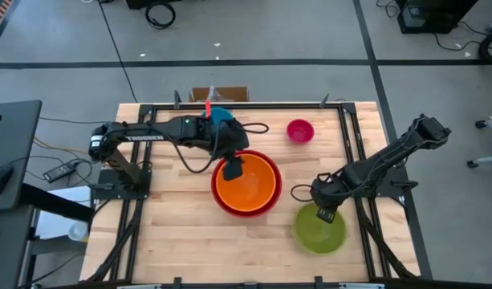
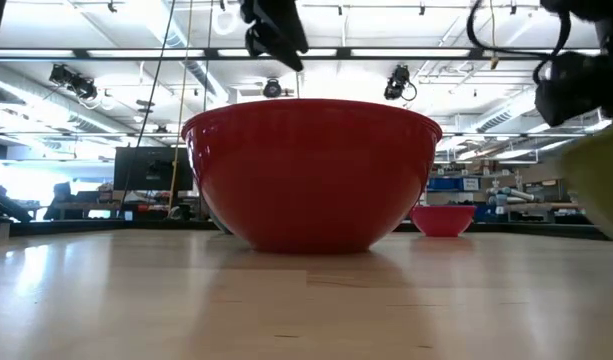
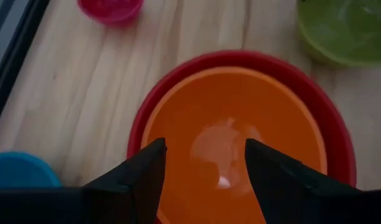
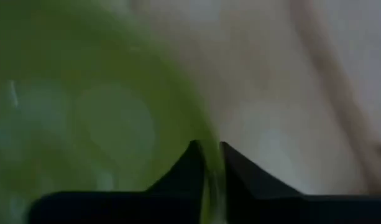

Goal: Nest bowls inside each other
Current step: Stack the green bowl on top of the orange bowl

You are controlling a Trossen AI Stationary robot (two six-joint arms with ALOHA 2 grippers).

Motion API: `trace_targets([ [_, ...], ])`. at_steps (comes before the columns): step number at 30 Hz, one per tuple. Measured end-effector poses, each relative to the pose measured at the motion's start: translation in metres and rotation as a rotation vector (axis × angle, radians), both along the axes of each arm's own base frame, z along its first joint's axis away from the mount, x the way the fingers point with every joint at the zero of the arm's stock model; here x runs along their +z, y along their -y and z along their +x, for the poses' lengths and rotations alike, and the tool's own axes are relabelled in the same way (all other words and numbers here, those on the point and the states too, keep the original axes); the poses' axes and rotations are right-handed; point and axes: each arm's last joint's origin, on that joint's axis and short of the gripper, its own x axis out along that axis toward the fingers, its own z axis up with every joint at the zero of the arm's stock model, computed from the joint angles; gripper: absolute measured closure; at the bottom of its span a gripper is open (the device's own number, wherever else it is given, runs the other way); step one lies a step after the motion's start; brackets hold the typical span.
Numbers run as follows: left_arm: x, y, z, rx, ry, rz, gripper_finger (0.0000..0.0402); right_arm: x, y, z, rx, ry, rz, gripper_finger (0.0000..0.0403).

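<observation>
Right gripper (image 4: 206,163) fingers pinching rim of glossy lime green plastic bowl (image 1: 319,229), sitting on desk (image 1: 173,233) just right of orange bowl (image 1: 246,183) nested in big red bowl (image 1: 221,202). Next move likely leftward carry. Left gripper (image 3: 202,171) fingers spread, hovering over orange bowl.

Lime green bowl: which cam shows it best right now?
High view: the whole lime green bowl shows, with the right gripper pinching its rim. The right wrist view is about half filled by its rim and inside; the left wrist view catches part of it; the low view shows only a sliver at the frame edge.
</observation>
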Motion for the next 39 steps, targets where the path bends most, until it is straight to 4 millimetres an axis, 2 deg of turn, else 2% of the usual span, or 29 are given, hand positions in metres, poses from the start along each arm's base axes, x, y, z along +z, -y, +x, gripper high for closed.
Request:
trace_targets([
  [5,0.003,0.000,-0.004,0.026,0.001,0.003,0.0180,0.002,-0.001,0.005,-0.033,0.045,0.002,0.0378],
  [8,0.006,0.000,-0.006,0.033,0.008,-0.001,0.0180,0.014,0.002,0.010,-0.086,0.088,-0.027,0.0382],
  [15,0.007,-0.002,-0.013,0.111,-0.017,0.006,0.0180,0.070,0.015,0.020,-0.170,0.143,-0.119,0.0382],
  [19,0.009,-0.003,-0.007,0.147,0.045,-0.023,0.0180,0.103,0.025,0.022,-0.203,0.181,-0.210,0.0382],
  [23,0.014,-0.003,-0.001,0.194,0.134,-0.068,0.0180,0.126,0.038,0.028,-0.286,0.265,-0.353,0.0382],
  [26,0.019,-0.005,0.003,0.188,0.202,-0.099,0.0180,0.130,0.052,0.035,-0.380,0.307,-0.465,0.0382],
  [30,0.022,-0.008,0.006,0.218,0.249,-0.074,0.0180,0.127,0.068,0.057,-0.483,0.380,-0.507,0.0382],
  [39,0.020,-0.021,0.002,0.317,0.223,-0.032,0.0180,0.117,0.080,0.109,-0.470,0.570,-0.570,0.0382],
])
